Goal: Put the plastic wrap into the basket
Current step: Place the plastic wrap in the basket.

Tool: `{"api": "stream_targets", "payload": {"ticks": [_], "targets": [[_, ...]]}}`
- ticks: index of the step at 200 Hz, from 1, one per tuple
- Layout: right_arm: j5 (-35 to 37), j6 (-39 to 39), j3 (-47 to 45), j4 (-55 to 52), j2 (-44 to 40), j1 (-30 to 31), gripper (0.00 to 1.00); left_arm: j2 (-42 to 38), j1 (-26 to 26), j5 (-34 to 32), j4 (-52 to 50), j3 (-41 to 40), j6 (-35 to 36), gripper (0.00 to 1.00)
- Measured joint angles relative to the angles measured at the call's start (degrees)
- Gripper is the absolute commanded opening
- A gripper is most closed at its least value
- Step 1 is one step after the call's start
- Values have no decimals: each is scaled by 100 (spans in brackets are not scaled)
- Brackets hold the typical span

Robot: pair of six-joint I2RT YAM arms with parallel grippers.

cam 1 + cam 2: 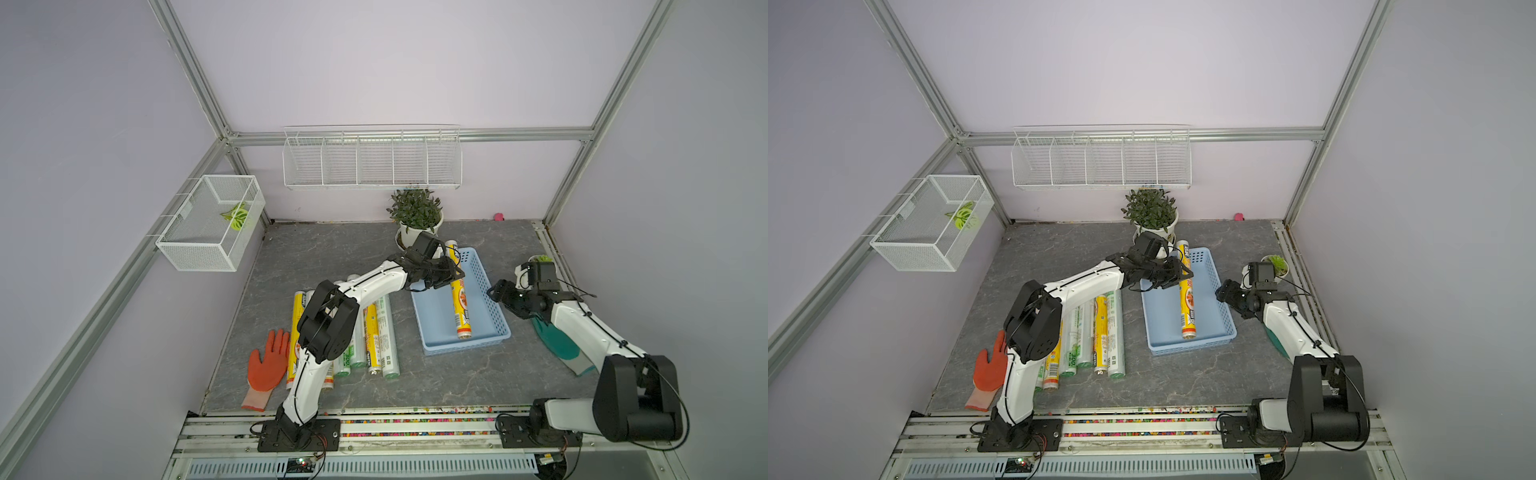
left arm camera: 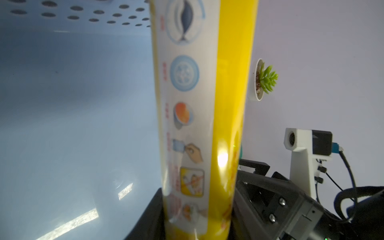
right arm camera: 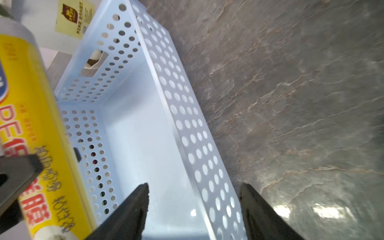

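Note:
My left gripper (image 1: 451, 274) (image 1: 1183, 274) (image 2: 197, 207) is shut on a yellow plastic wrap roll (image 1: 460, 303) (image 1: 1188, 303) (image 2: 207, 104) (image 3: 31, 135) with food prints. The roll runs lengthwise over the light-blue basket (image 1: 432, 320) (image 1: 1163, 320) (image 3: 187, 128). Its near end is low by the front wall and its far end sticks out past the far rim. My right gripper (image 1: 494, 291) (image 1: 1222, 291) (image 3: 193, 185) is open, its jaws straddling the basket's right wall with a gap showing. Several more rolls (image 1: 374, 336) (image 1: 1100, 332) lie side by side on the table, partly hidden under my left arm.
An orange glove (image 1: 268, 365) lies left of the rolls. A potted plant (image 1: 415, 216) stands just behind the basket and a small succulent (image 1: 540, 259) at the right edge. A teal object (image 1: 561, 345) lies under my right arm. A wire-mesh box (image 1: 212, 224) and wire rack (image 1: 372, 160) hang on the walls.

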Motion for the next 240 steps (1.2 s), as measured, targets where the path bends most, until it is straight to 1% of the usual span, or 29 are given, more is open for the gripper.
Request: {"api": "stream_targets", "payload": {"ticks": [28,54,87,102,115,133,149,165,192,240], "targets": [[-568,46,-417,284,-50,0,74,131,15,107,-66,17,-114,6],[-868,116,-787,437,-282,26,74,254,13,216,-61,17,-214,7],[-1226,184,-979,660,-538,149,76,573,2,354,-74,162,-278,7],[-1178,175,-968,643,-540,205,77,717,-11,391,-138,260,-275,8],[-957,175,-933,531,-540,212,78,846,-26,433,-168,378,-275,8],[-721,179,-903,446,-546,208,78,951,-66,446,-173,450,-275,10],[-680,188,-901,448,-551,208,79,984,-107,448,-173,472,-275,11],[-691,221,-892,448,-551,208,79,1084,-146,492,-208,632,-275,15],[-756,251,-868,476,-544,208,79,1373,-216,557,-205,1012,-273,27],[-793,299,-868,476,-544,208,79,1720,-286,621,-280,1189,-317,38]]}}
